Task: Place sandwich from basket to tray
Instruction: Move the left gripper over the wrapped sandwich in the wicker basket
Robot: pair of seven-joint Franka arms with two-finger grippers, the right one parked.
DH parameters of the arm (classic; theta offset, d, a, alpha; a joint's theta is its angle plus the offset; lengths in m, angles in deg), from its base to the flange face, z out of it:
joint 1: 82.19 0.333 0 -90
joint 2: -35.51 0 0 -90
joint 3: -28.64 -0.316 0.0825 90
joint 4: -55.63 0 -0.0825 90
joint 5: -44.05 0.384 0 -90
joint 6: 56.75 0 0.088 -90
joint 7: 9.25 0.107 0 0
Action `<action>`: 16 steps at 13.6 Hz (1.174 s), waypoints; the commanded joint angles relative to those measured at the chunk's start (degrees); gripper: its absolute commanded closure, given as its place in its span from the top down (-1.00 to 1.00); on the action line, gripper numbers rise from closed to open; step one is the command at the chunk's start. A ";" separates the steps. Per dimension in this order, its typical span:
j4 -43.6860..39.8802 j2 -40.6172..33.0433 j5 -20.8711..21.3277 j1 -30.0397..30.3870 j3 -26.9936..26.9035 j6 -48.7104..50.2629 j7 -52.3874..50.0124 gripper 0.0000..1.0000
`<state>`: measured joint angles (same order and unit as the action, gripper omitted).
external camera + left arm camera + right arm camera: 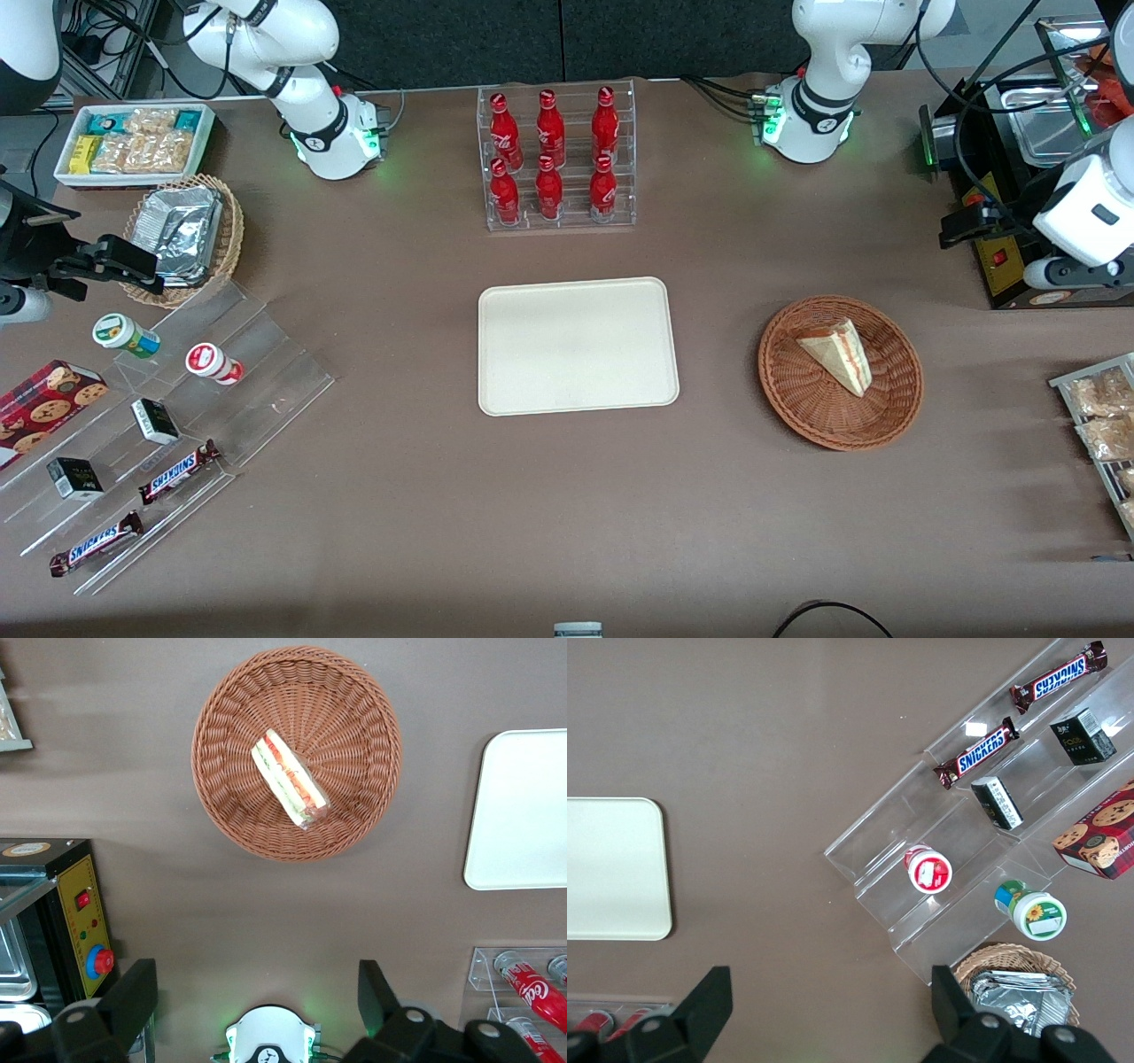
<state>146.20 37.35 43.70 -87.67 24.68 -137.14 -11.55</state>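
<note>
The sandwich (837, 354), a wrapped white wedge with red, orange and green filling, lies in the round reddish-brown basket (904, 394). Both also show in the left wrist view: the sandwich (291, 780) and the basket (230, 815). The cream-white tray (576, 346) lies flat mid-table with nothing on it, and its edge shows in the left wrist view (523, 815). My left gripper (970, 221) hangs high over the table, farther from the front camera than the basket and beside a black appliance. Its fingers (133, 992) stand wide apart with nothing between them.
A black appliance (1001, 177) stands at the working arm's end, and a rack of snack bags (1103, 425) lies nearer the camera. A clear rack of red bottles (558, 159) stands farther back than the tray. A stepped acrylic display (159, 425), foil basket (186, 235) and snack bin (133, 142) sit toward the parked arm's end.
</note>
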 commanded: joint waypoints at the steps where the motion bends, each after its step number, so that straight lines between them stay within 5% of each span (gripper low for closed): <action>1: -1.72 1.06 0.51 1.17 1.15 0.32 1.06 1.00; 9: 10.49 2.91 2.28 0.73 0.98 -15.56 -2.27 1.00; 16: 28.49 2.65 2.28 -0.32 1.15 -38.31 -24.65 1.00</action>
<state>169.59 41.70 45.12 -87.59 25.17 -170.14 -29.32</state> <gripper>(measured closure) 0.000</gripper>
